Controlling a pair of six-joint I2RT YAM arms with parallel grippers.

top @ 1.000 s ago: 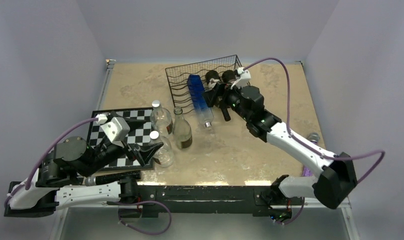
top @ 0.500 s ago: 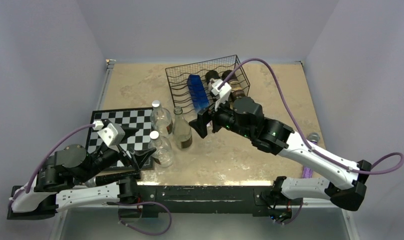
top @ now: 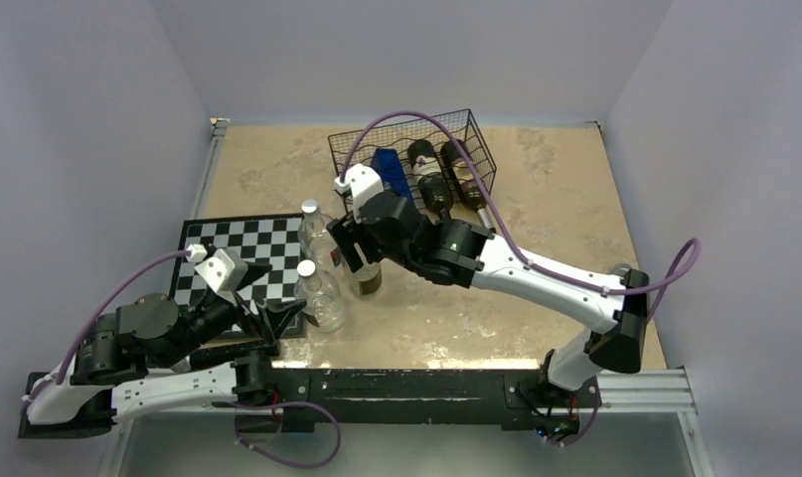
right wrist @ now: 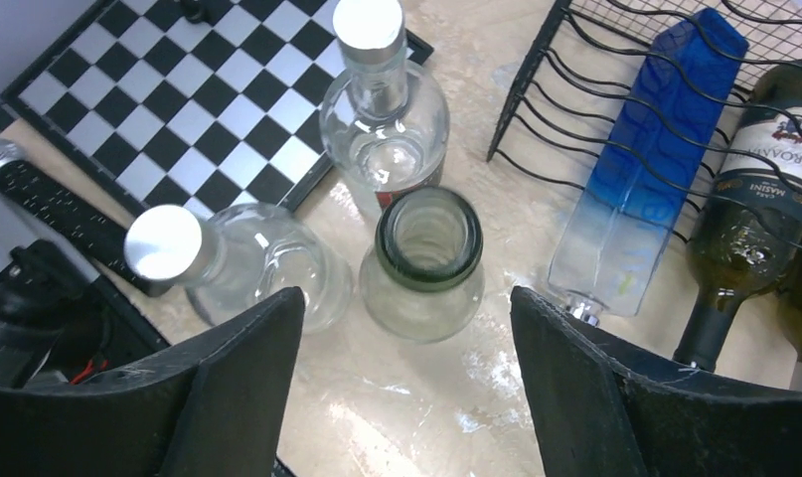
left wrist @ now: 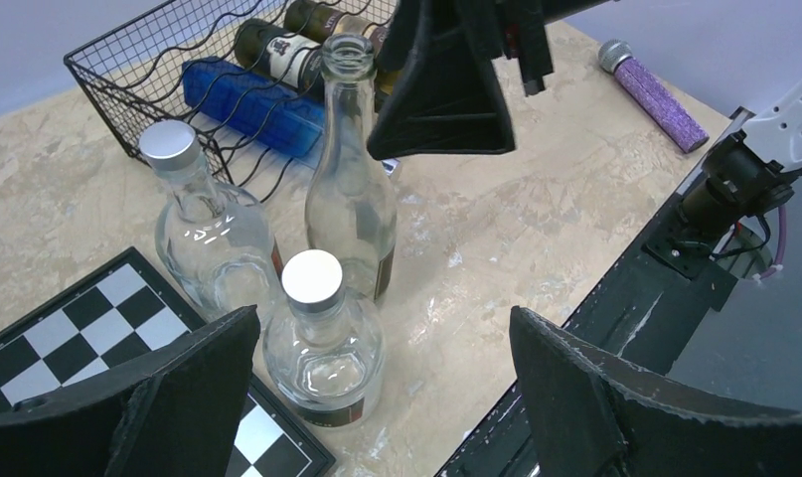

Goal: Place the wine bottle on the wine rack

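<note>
Found the wine rack (top: 349, 159) at the far side of the desk (top: 556, 199), holding three bottles on their sides: a blue bottle (top: 390, 167) at the left and two dark bottles (top: 431, 187) beside it, necks toward the arms. Located the wine bottle (top: 365, 270), clear, uncapped and dark-labelled, standing upright on the desk outside the rack, just in front of its near left part. Noted a rear capped bottle (top: 320, 235) and a front capped bottle (top: 323, 300), both clear and upright, just to the left of it along the right edge of the chessboard (top: 240, 248). Recorded the right hand (right wrist: 406, 298) spread wide just beside the open mouth, one finger to each side in the wrist view, pinching nothing. Recorded the left hand (left wrist: 382, 318) likewise spread and empty, high by the chessboard's near right corner, facing the three standing bottles. Saw a purple microphone (left wrist: 655, 94) lying near the desk's right edge.
</note>
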